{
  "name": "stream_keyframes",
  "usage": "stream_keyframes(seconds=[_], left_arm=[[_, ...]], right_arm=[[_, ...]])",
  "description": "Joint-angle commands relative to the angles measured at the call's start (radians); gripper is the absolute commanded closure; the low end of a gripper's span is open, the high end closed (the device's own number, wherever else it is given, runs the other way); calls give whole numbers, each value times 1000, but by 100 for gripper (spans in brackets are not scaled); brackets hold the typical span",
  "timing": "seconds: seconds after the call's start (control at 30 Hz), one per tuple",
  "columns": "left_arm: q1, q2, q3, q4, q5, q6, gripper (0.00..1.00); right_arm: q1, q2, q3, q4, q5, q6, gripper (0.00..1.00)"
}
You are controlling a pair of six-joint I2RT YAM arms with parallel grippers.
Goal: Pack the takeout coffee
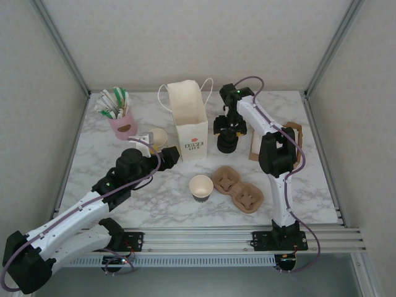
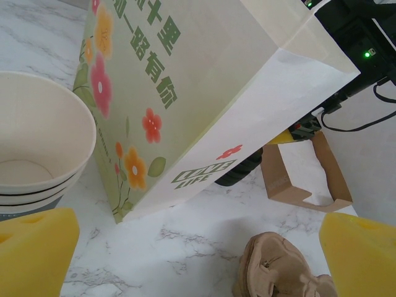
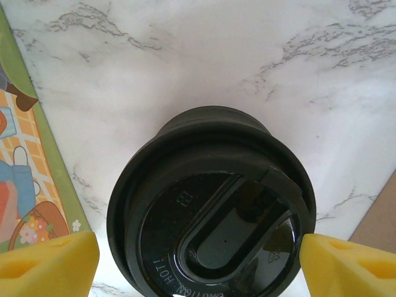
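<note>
The paper bag (image 1: pixel 190 133) stands unbraced on the bench (image 1: pixel 322 192); a knock could topple it. The takeout coffee (image 3: pixel 210 210) stands just right of the bag, between the partly closed right jaws. Left jaws, front-left of the bag, hang released.

Bright even diffuse light, faint soft shadows, dull sheen on takeout coffee (image 3: pixel 185 161) lid

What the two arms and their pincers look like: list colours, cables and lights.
Both the left arm and the right arm have white links between black joints and dark bases, with a mauve cable looped alongside each. A green light glows on the right arm's wrist housing. The left pincer and right pincer have black bodies and yellow wedge-shaped pads.
</note>
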Motion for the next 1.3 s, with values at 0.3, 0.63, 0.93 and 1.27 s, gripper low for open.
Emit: stream_keyframes(seconds=[0.3,0.63,0.93,1.27], left_arm=[[9,-9,8,20,17,-1,0],[9,-8,9,19,19,-1,0],[9,-7,13,18,21,-3,0],[9,-2,20,12,28,-2,0]], right_arm=[[-27,-27,-33,9,-17,14,10],[-35,-103,-119,92,-50,40,10],[-59,-209,-243,205,-129,56,3],[-93,-223,-332,255,-181,63,12]])
